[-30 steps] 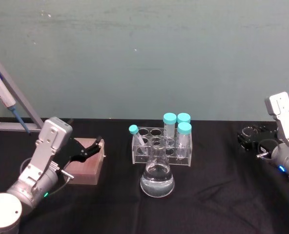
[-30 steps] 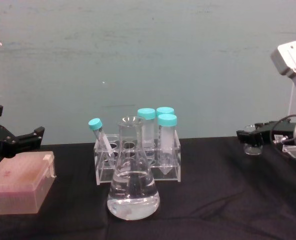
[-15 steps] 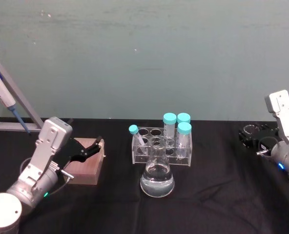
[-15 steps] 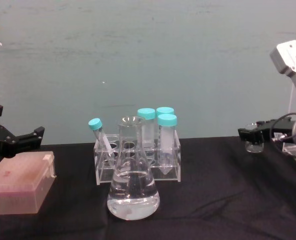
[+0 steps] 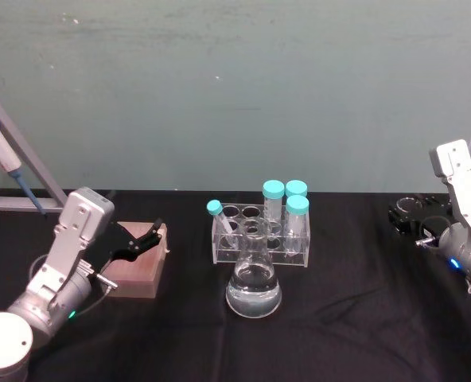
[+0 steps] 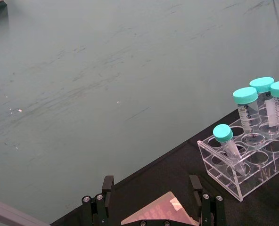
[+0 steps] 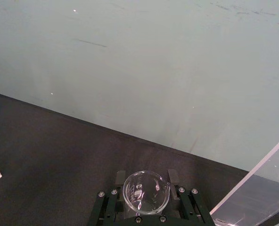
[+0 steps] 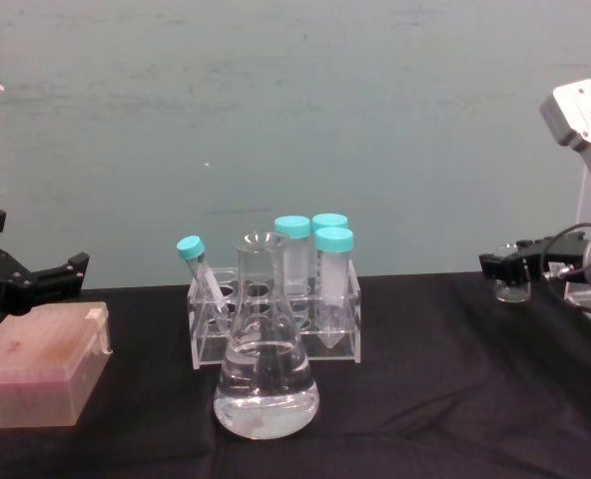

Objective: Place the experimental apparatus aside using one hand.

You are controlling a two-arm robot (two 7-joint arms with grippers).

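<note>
On the left, the left claw (image 5: 153, 235) is held open and low over the box (image 8: 38, 375), pointed at the rack (image 5: 300, 253). The rack is set mid-table (image 5: 363, 318), with the flask (image 5: 254, 291) just in front. Far right, the beaker (image 7: 145, 190) is gripped by the right claw (image 8: 508, 267), pointed left.

— What sort of place do we see here?
— We think it is a laboratory. On the black worktop (image 5: 363, 318) stand a conical flask (image 5: 254, 288) of clear liquid and a clear rack (image 8: 208, 344) with capped tubes (image 5: 297, 229).
— Anything more?
— Yes, we see a small glass beaker (image 7: 145, 190) at the right, a pipette (image 5: 3, 155) hanging on a stand (image 5: 30, 159) at the far left, and a plain green wall (image 5: 235, 87) behind.
</note>
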